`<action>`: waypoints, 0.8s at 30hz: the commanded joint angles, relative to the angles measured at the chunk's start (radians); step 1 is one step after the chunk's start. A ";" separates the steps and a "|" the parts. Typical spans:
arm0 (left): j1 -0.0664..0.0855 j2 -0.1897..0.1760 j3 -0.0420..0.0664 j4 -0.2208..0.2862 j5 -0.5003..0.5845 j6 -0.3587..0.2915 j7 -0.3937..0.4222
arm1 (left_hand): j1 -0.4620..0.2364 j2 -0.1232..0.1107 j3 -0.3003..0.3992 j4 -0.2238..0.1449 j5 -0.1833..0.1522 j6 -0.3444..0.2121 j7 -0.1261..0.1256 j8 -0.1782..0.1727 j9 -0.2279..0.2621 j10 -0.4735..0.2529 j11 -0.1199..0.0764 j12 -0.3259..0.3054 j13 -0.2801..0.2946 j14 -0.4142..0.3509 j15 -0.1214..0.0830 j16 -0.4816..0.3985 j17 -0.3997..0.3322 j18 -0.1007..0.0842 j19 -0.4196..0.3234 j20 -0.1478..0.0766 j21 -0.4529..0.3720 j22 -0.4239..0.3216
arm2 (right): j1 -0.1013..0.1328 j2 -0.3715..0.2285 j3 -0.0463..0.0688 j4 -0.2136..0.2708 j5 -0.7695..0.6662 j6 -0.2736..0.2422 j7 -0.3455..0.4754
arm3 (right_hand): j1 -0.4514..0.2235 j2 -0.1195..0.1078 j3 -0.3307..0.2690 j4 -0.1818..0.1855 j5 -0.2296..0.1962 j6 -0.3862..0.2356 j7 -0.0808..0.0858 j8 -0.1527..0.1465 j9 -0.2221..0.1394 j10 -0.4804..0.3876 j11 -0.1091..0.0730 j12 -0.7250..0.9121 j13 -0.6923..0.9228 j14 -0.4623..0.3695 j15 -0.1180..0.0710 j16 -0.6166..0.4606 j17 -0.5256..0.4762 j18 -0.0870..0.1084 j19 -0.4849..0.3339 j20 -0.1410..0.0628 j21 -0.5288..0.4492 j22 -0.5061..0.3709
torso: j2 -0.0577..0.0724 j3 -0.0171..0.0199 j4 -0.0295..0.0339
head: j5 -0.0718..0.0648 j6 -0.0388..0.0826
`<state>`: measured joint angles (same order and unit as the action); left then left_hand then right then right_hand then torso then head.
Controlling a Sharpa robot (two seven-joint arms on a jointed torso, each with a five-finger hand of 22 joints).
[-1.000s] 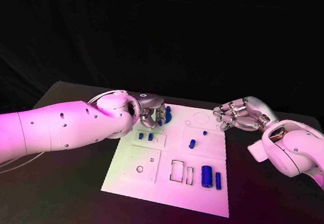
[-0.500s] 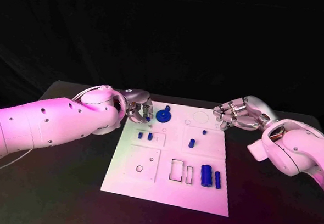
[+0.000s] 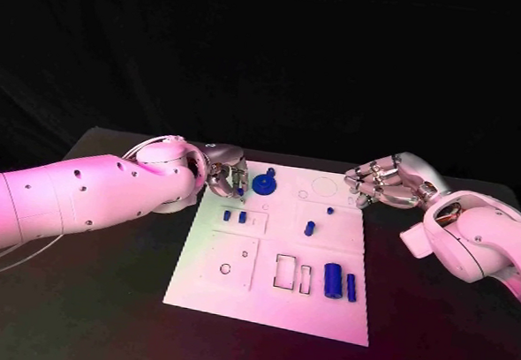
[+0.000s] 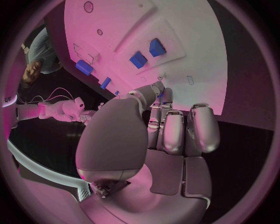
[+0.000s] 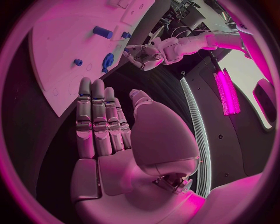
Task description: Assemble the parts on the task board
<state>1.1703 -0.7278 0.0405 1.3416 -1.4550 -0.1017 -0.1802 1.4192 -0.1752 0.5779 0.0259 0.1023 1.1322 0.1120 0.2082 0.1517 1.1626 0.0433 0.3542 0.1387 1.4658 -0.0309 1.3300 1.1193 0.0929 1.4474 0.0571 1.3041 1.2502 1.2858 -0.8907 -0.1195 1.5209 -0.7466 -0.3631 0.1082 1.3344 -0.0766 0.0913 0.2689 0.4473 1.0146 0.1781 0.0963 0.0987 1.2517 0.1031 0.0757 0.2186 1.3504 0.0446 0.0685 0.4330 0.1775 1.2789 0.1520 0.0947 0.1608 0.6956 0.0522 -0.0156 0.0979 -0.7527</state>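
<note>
Board: the white rectangular task board (image 3: 278, 271) lies flat in the middle of the black table (image 3: 448, 327), its long side running away from the robot.
Far end of board: a round blue gear-like part (image 3: 264, 185) stands near the far left corner, with circular outlines just beside it toward the right.
Middle band: two small blue pegs (image 3: 235, 217) sit side by side on the left; a small blue oblong part (image 3: 309, 230) and a tiny blue stud (image 3: 330, 211) lie to their right.
Near end of board: rectangular recesses are outlined here; a thick blue cylinder (image 3: 332, 281) and a slimmer blue rod (image 3: 351, 286) lie side by side at the right.
Left hand: the silver left hand (image 3: 225, 176) hovers at the board's far left edge, just beside the gear-like part, fingers curled inward and holding a small blue part.
Right hand: the silver right hand (image 3: 382, 184) hangs off the board's far right corner, fingers straight and together, palm unoccupied.
</note>
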 commanded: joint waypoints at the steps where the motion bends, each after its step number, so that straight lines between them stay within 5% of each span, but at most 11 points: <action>1: -0.001 0.009 0.000 -0.008 0.008 0.033 0.001 | -0.007 -0.001 -0.006 -0.002 -0.003 0.007 0.000 0.000 0.002 0.005 -0.001 -0.006 0.002 0.013 -0.004 0.005 -0.001 -0.016 -0.004 -0.004 0.004 -0.001 | -0.001 0.001 0.001 0.000 -0.008 0.005 0.006 | 0.003 0.001 0.000 -0.006 0.004 -0.007 0.000 -0.004 0.002 -0.006 0.002 0.004 0.001 -0.003 0.002 -0.002 -0.001 0.007 0.004 0.001 -0.005 -0.001 | 0.000 0.0008 0.0006 | -0.001 -0.002; 24: -0.005 0.028 -0.002 -0.029 -0.008 0.082 -0.003 | -0.007 0.001 -0.007 -0.003 -0.003 0.007 0.000 -0.002 0.002 0.006 -0.001 -0.009 0.002 0.011 -0.004 0.001 -0.009 -0.015 -0.006 -0.003 0.001 -0.004 | -0.001 0.002 0.001 0.001 -0.008 0.004 0.006 | 0.003 0.001 0.000 -0.006 0.004 -0.007 0.000 -0.004 0.002 -0.006 0.002 0.004 0.001 -0.003 0.002 -0.002 -0.001 0.007 0.004 0.001 -0.005 -0.001 | 0.000 0.0007 -0.0001 | -0.002 -0.005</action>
<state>1.1650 -0.7021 0.0385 1.3124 -1.4544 -0.0452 -0.1836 1.4193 -0.1753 0.5751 0.0231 0.1017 1.1318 0.1117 0.2021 0.1526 1.1625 0.0434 0.3507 0.1393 1.4658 -0.0308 1.3300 1.1120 0.0928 1.4474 0.0571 1.3040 1.2469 1.2855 -0.8890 -0.1193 1.5218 -0.7468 -0.3632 0.1082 1.3344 -0.0765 0.0913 0.2689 0.4473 1.0146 0.1781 0.0963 0.0992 1.2518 0.1031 0.0757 0.2184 1.3504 0.0446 0.0685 0.4330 0.1775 1.2789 0.1520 0.0947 0.1608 0.6955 0.0527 -0.0153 0.0955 -0.7571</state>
